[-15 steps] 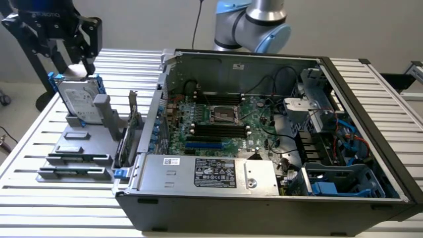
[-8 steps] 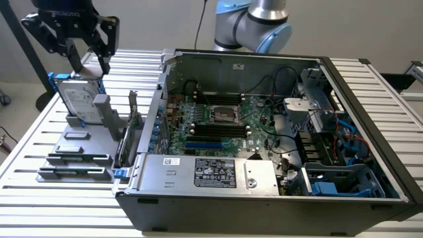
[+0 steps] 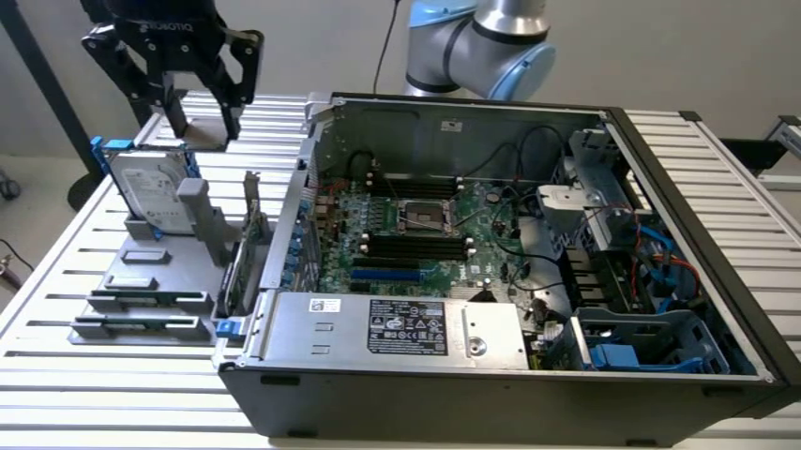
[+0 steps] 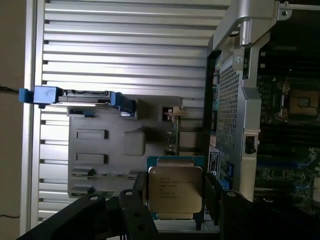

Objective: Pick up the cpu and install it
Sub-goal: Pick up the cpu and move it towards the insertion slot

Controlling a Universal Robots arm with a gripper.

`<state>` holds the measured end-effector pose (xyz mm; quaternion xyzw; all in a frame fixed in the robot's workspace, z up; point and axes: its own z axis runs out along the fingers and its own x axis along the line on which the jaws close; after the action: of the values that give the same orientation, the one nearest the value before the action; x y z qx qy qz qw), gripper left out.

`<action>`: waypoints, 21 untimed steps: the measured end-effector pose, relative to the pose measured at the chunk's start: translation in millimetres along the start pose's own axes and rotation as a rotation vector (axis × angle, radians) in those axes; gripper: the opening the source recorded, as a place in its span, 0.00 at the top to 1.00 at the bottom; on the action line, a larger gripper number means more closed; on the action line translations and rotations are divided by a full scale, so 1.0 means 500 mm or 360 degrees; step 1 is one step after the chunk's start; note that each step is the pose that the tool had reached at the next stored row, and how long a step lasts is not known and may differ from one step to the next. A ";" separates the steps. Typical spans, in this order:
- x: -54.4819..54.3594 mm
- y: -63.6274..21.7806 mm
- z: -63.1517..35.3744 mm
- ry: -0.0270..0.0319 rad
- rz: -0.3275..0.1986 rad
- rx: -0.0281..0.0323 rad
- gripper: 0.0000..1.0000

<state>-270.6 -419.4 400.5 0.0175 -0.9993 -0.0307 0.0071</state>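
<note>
The cpu, a flat square chip with a dull silver top and a thin teal edge, sits between my gripper's two dark fingers, which are shut on its sides. In the exterior view my gripper hangs high over the grey parts holder, at that view's far left, above the upright hard drive. The open computer case lies to the exterior view's right. Its motherboard has an uncovered square socket, also seen past the case wall in the wrist view.
The holder carries the blue-framed hard drive, small grey blocks and slotted strips. A slatted metal table lies under everything. The case's raised side wall stands between holder and motherboard, and cables and drive bays fill the case's right side.
</note>
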 end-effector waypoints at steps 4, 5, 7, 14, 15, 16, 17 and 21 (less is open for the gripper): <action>-0.035 -0.001 -0.001 0.00003 -0.0005 -0.00066 0.45; -0.044 -0.001 -0.001 0.00002 -0.0006 -0.00091 0.45; -0.061 -0.002 -0.001 0.00001 -0.0008 -0.00129 0.45; -0.125 -0.004 -0.002 0.00002 -0.0012 -0.00235 0.45; -0.134 -0.005 -0.002 0.00003 -0.0012 -0.00243 0.45; -0.143 -0.005 -0.002 0.00007 -0.0013 -0.00243 0.45; -0.152 -0.004 -0.001 0.00006 -0.0013 -0.00244 0.45; -0.189 0.001 0.006 0.00007 -0.0013 -0.00244 0.45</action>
<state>-176.2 -415.4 396.3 0.0214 -0.9990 -0.0384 0.0073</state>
